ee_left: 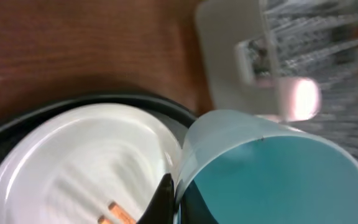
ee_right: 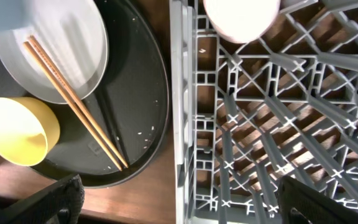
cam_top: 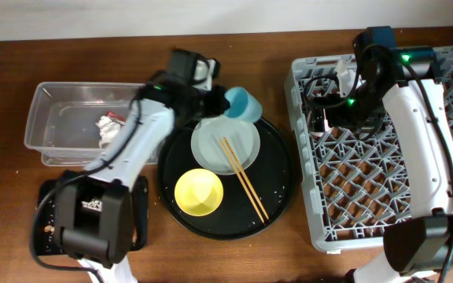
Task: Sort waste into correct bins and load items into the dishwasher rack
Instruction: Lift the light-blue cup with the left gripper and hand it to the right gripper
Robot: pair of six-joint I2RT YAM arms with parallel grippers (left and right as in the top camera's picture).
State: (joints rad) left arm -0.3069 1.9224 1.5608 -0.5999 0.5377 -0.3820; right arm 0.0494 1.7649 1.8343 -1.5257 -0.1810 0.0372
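My left gripper (cam_top: 220,102) is shut on the rim of the small blue cup (cam_top: 242,104), holding it tilted above the far edge of the round black tray; one jaw is inside the rim in the left wrist view (ee_left: 176,199). The cup (ee_left: 272,174) fills the lower right of that view. The grey-green plate (cam_top: 225,145), with the chopsticks (cam_top: 244,179) across it, and the yellow bowl (cam_top: 199,192) sit on the tray. My right gripper (ee_right: 182,208) is open and empty over the near left edge of the dishwasher rack (cam_top: 384,189). The pink cup (ee_right: 241,18) stands upside down in the rack.
The clear tub (cam_top: 53,102) at the left holds crumpled tissue (cam_top: 103,130) and a red wrapper (cam_top: 116,116). The small black tray (cam_top: 47,206) lies in front of it, partly under my left arm. The round black tray (cam_top: 278,181) lies between the tub and the rack.
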